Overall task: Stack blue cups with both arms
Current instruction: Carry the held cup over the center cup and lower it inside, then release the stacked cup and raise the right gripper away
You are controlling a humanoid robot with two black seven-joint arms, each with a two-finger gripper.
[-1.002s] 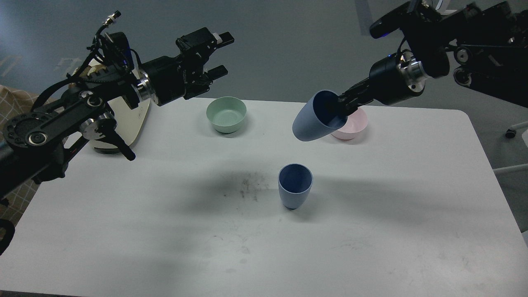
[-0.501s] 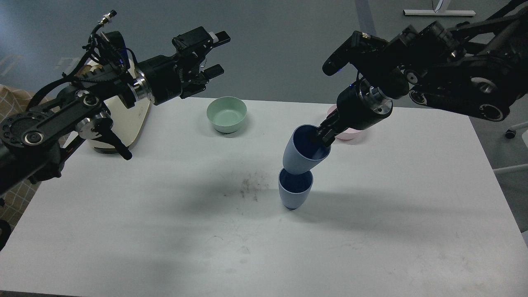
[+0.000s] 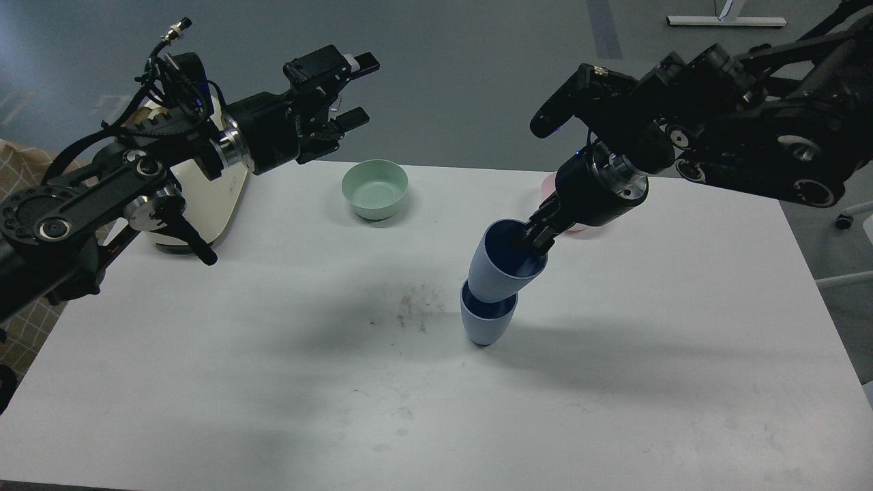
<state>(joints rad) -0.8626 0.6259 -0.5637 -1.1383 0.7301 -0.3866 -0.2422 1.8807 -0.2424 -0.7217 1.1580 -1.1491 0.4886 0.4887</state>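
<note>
Table (image 3: 614, 382) white, scuffed near the middle. Right arm reaches in over it; right gripper (image 3: 537, 235) pinches the far rim of the upper blue cup (image 3: 498, 262), one finger inside the mouth, closed on the wall. That cup is tilted, its base already inside the mouth of the lower blue cup (image 3: 485, 326), which stands upright near the table's centre. Judgement: nesting is begun, not seated. To finish well, bring the held cup upright over the lower one's axis, lower gently, let go only once it sits; a sideways push could tip the standing cup. Left gripper (image 3: 348, 92) hangs above the table's back left, fingers spread, holding nothing. Both cups look empty, dark blue inside. Mint-green bowl (image 3: 374, 187) empty. Pink bowl (image 3: 580, 225) mostly hidden behind the right wrist; contents unknown.
</note>
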